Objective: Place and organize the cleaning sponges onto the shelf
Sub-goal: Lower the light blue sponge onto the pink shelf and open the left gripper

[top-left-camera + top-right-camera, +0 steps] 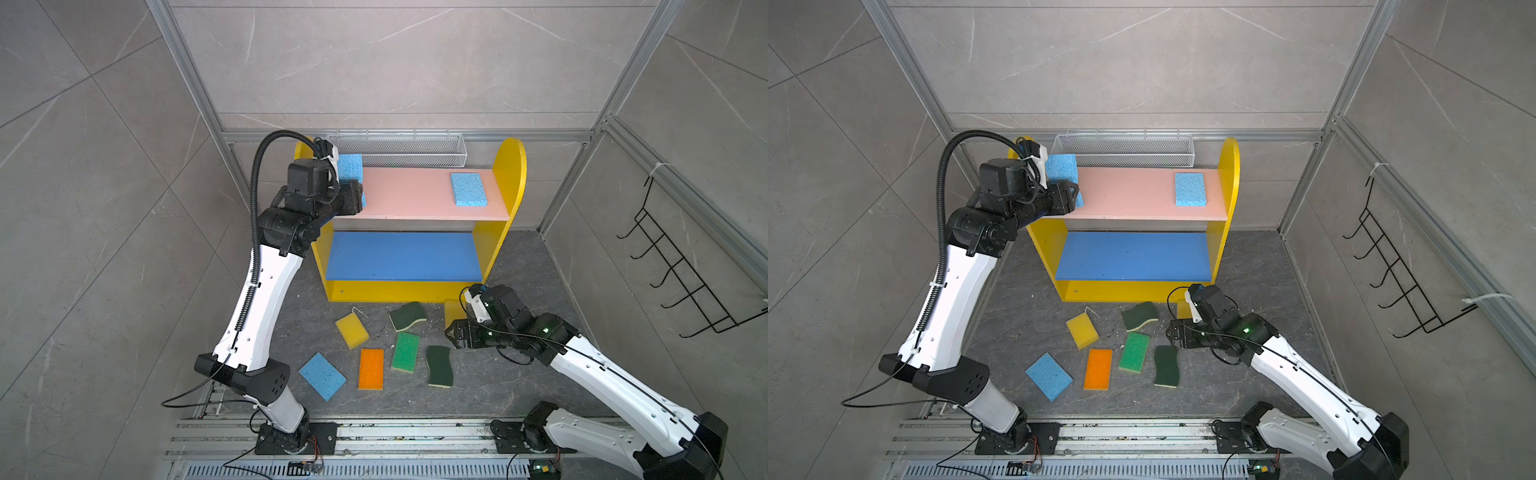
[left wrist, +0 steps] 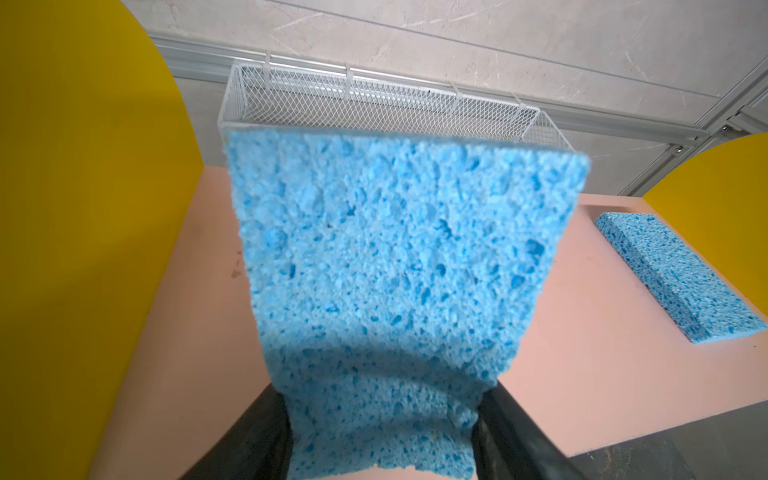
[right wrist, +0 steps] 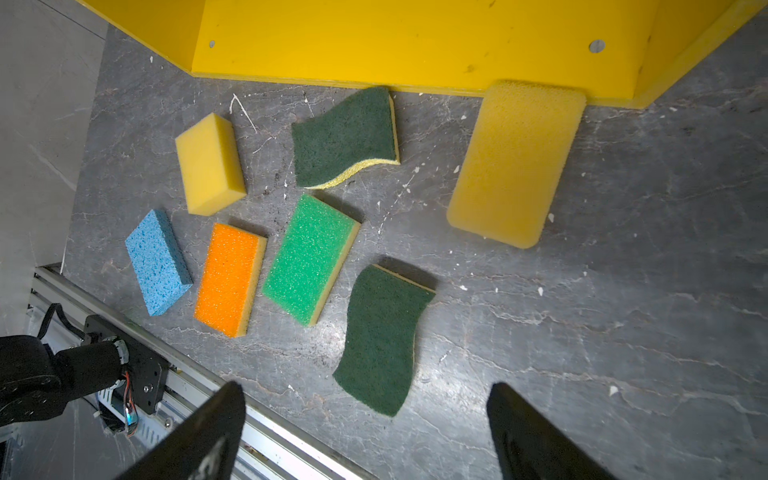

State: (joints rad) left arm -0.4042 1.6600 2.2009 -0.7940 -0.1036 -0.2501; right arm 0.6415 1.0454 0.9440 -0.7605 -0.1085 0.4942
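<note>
My left gripper [image 1: 358, 194] [image 2: 382, 415] is opening around a light blue sponge [image 1: 350, 167] [image 2: 395, 257] over the left end of the shelf's [image 1: 407, 195] pink upper board. A second light blue sponge [image 1: 468, 189] [image 2: 673, 278] lies flat at that board's right end. On the floor in front lie a yellow [image 3: 210, 164], two dark-green wavy [image 3: 345, 137] [image 3: 380, 336], a bright green [image 3: 309, 257], an orange [image 3: 228, 278] and a light blue sponge [image 3: 158, 262]. Another yellow sponge [image 3: 515, 162] touches the shelf's foot. My right gripper [image 1: 453, 332] [image 3: 365, 388] hangs open and empty above the nearer dark-green sponge.
A white wire-mesh basket [image 1: 399, 149] hangs on the back wall just behind the shelf's top. A black wire hook rack [image 1: 681, 282] is on the right wall. Aluminium rails [image 1: 415, 434] with both arm bases run along the front edge.
</note>
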